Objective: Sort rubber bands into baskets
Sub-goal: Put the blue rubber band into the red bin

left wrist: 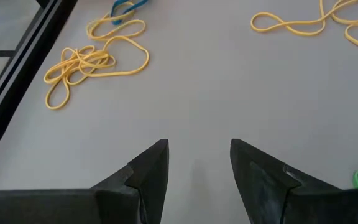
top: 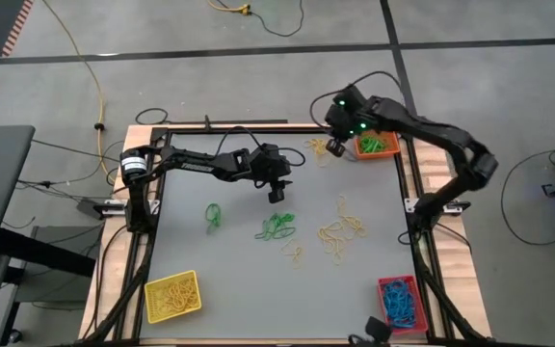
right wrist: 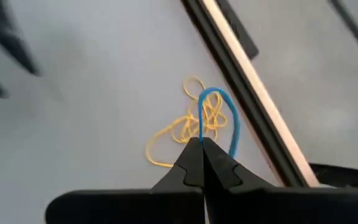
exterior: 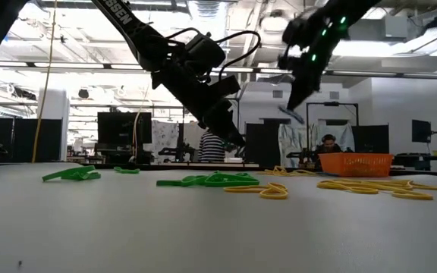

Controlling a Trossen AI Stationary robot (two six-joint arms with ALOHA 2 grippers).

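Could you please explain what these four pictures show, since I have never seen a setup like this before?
These are two dark robot arms at a grey table, each ending in a two-finger end effector. One picture looks straight down, one looks level across the tabletop, and two come from cameras on the wrists.

Loose rubber bands lie on the table: a green bunch and scattered yellow ones. Three small baskets sit near the edges: a yellow basket holding yellow bands, an orange basket holding green ones, and a red basket holding blue ones.

The right end effector is shut on a blue band, lifted above a small yellow pile beside the orange basket. The left end effector hangs open and empty above the table's middle.
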